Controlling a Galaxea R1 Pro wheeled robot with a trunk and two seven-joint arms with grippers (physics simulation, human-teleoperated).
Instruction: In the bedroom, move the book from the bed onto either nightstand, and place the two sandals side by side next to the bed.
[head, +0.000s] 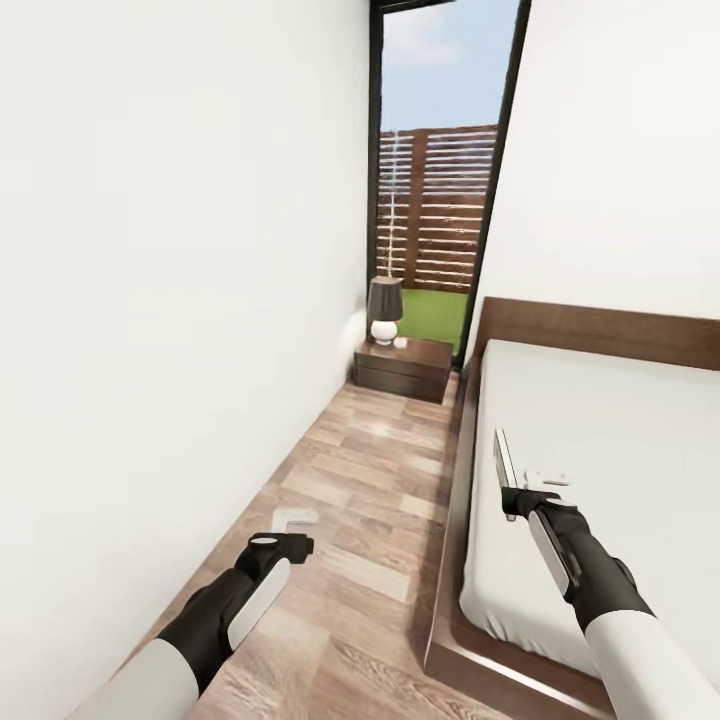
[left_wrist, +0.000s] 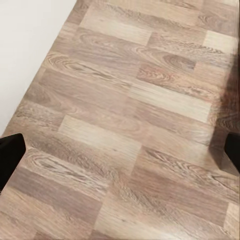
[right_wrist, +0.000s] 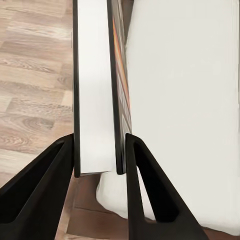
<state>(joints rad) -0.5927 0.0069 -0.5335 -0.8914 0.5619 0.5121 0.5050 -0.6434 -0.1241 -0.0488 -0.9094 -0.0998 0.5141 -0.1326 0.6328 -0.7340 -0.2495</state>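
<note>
My right gripper (head: 515, 492) is shut on the book (head: 503, 458), holding it on edge above the left edge of the bed (head: 610, 440). In the right wrist view the thin book (right_wrist: 95, 90) stands clamped between the two black fingers (right_wrist: 145, 190), its white page edge facing the camera and an orange band on its cover. A dark brown nightstand (head: 405, 366) stands at the far end of the aisle, by the bed's headboard. High above the wood floor, my left gripper (head: 290, 532) is open and holds nothing; its fingertips (left_wrist: 10, 155) sit far apart. The sandals are out of view.
A grey-shaded lamp (head: 385, 310) with a white base and a small white object (head: 401, 342) stand on the nightstand. The white wall (head: 180, 300) hems the narrow floor aisle (head: 370, 480) on the left. A tall black-framed window (head: 440, 180) lies behind the nightstand.
</note>
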